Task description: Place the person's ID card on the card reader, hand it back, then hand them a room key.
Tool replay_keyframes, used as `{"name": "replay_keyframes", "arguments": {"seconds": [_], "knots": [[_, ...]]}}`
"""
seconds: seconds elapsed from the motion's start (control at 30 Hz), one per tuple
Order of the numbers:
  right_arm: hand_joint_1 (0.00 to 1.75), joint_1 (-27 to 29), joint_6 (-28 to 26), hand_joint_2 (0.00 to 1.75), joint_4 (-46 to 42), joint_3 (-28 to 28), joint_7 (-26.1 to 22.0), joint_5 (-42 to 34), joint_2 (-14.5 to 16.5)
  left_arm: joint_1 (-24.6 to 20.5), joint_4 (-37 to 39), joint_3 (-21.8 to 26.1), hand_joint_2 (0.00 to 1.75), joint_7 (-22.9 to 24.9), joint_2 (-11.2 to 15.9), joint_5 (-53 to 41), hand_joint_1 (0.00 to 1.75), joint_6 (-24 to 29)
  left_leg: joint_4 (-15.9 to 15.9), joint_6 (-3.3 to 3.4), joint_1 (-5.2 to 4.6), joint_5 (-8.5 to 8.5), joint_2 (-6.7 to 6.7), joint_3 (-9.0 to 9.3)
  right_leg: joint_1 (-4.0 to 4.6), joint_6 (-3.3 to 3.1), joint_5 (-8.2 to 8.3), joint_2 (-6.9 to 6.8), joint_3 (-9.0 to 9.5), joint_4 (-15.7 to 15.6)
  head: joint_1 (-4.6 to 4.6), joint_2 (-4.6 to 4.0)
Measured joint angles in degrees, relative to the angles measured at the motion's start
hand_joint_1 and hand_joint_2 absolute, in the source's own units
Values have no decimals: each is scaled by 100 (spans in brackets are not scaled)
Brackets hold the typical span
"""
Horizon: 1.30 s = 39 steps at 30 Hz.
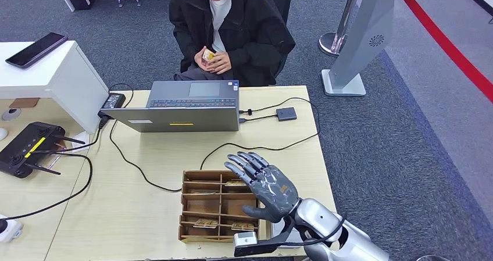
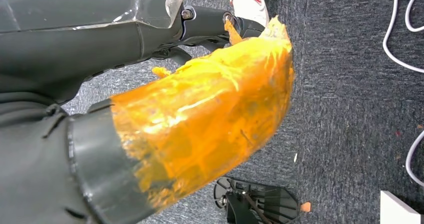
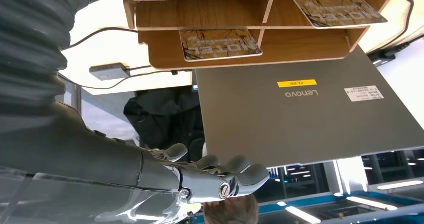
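Right hand (image 1: 264, 185) hovered spread and empty over wooden tray (image 1: 189, 206); its thin, stiff, slippery key cards (image 1: 205, 222) probably needed edge pinching.

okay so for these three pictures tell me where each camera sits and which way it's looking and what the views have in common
Head view: high on the robot, looking forward and down at the table, the laptop, the wooden tray and a seated person; the right hand is over the tray, fingers spread.
Left wrist view: at the hanging left arm, looking down at grey carpet.
Right wrist view: behind the right hand, facing the tray and laptop lid.
Shared: head and right wrist views both show hand, tray, laptop.
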Motion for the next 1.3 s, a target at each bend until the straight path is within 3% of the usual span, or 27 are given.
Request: {"name": "replay_keyframes", "arguments": {"seconds": [0.73, 1.0, 1.3], "knots": [[0, -57, -48, 175, 297, -4, 283, 362, 85, 5, 0, 0, 0, 13, 0, 46, 0, 0, 0, 0, 0, 0, 0, 0, 0, 0, 0, 0, 0, 0, 1, 0], [10, -57, -99, 175, 327, -11, 342, 528, 85, 10, 0, 0, 0, 15, 0, 62, 0, 0, 0, 0, 0, 0, 0, 0, 0, 0, 0, 0, 0, 0, -1, 0], [44, -56, -124, 175, 340, -13, 373, 563, 85, 16, 0, 0, 0, 21, 0, 63, 0, 0, 0, 0, 0, 0, 0, 0, 0, 0, 0, 0, 0, 0, 0, 0]]}}
